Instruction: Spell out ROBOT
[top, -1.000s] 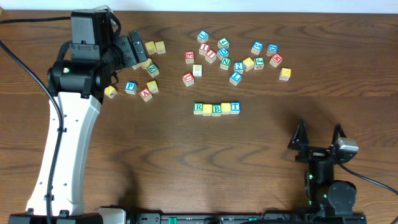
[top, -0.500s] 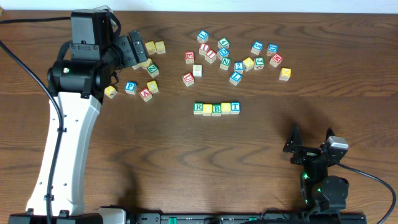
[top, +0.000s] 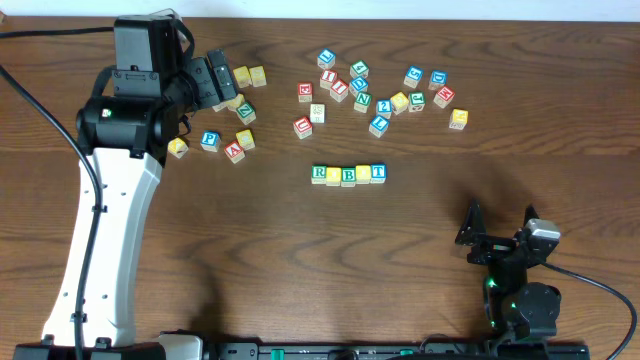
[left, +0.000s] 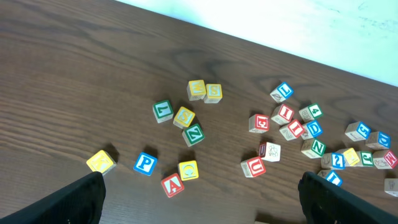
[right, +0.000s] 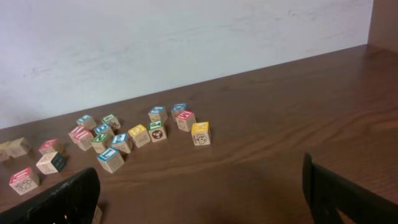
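Five wooden cubes stand in a tight row at the table's middle: green R (top: 319, 173), a yellow-topped cube (top: 334, 174), green B (top: 348, 175), another yellow-topped cube (top: 363, 173) and blue T (top: 378, 172). My left gripper (top: 230, 88) hovers at the back left over a group of loose cubes, far from the row. It is open and holds nothing; its fingers (left: 81, 199) frame loose cubes. My right gripper (top: 498, 225) sits near the front right, below and to the right of the row. It is also open and empty, its fingers (right: 62, 202) spread wide.
Loose cubes lie under the left gripper, among them a blue P (left: 145, 163), a red A (left: 172, 184) and a yellow one (left: 101, 161). A larger scatter (top: 380, 90) lies behind the row, also seen as a cluster (right: 130, 134). A white wall (right: 186, 37) bounds the far edge.
The right gripper has come down slightly, staying open. The left arm and all cubes are unchanged.
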